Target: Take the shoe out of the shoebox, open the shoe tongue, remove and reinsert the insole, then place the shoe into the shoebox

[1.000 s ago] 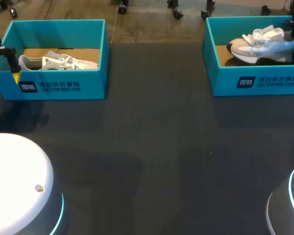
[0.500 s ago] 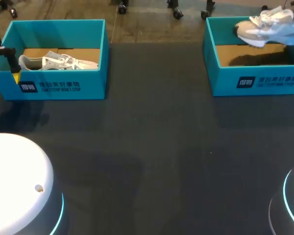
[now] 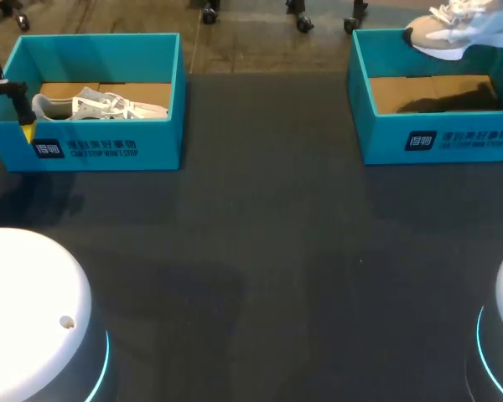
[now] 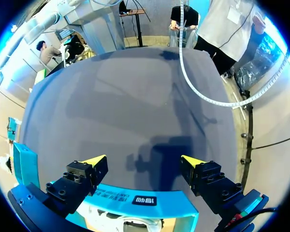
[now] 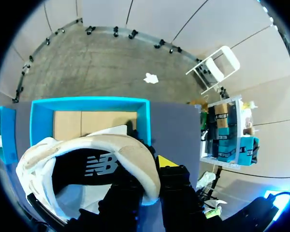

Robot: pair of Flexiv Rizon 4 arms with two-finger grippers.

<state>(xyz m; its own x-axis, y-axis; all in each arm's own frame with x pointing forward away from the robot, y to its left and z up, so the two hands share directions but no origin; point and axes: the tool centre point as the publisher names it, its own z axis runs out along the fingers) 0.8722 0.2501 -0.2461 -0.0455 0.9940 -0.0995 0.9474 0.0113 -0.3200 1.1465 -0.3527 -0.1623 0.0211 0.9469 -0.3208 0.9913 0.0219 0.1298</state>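
Above the dark table's (image 3: 268, 251) far right box (image 3: 432, 138), the right gripper (image 5: 146, 174) clamps the shoe (image 3: 461, 27). The left gripper (image 4: 143, 161) gapes wide

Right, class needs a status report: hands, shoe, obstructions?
Left hand open, over left shoebox. Right hand shut on shoe, held above right shoebox. Nothing blocking seen.

Even overhead light casts soft shadows across the dark table (image 3: 268, 251).
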